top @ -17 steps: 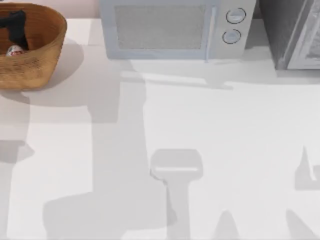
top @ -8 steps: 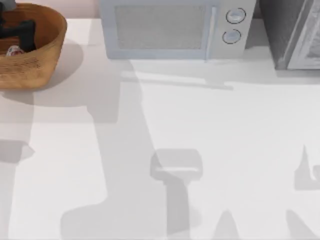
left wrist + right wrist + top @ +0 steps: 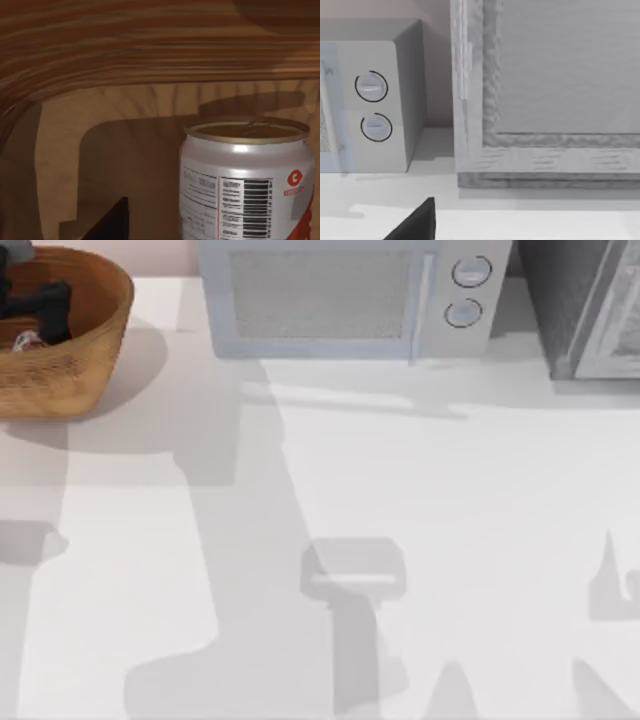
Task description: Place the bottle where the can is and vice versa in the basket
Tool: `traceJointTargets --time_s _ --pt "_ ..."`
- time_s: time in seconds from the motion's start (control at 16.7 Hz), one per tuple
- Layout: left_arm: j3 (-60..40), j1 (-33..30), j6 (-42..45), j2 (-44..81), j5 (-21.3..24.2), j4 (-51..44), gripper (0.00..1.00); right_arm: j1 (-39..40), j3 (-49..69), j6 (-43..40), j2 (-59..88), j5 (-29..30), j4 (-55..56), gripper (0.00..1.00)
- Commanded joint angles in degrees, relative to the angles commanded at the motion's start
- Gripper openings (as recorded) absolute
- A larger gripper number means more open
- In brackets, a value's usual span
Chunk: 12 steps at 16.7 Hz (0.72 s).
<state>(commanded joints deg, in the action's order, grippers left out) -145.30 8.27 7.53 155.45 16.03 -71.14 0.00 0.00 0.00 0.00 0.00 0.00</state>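
The basket sits at the table's far left corner, cut off by the top view's left edge. My left hand reaches down inside it — a dark shape above the can, whose pale top shows just beside it. In the left wrist view the can stands upright on the basket floor, near the ribbed wall; whether the hand's fingers are apart or together, I cannot tell. To the right stands a microwave.
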Motion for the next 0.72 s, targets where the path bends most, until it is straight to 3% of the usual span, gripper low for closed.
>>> traceJointTargets --time_s 0.66,0.72 --pt "0.00 0.00 0.00 0.00 0.00 0.00 0.02 0.00 0.00 0.00 0.00 0.00 0.00 1.00" --pt "0.00 0.00 0.00 0.00 0.00 0.00 0.00 0.00 0.00 0.00 0.00 0.00 0.00 1.00"
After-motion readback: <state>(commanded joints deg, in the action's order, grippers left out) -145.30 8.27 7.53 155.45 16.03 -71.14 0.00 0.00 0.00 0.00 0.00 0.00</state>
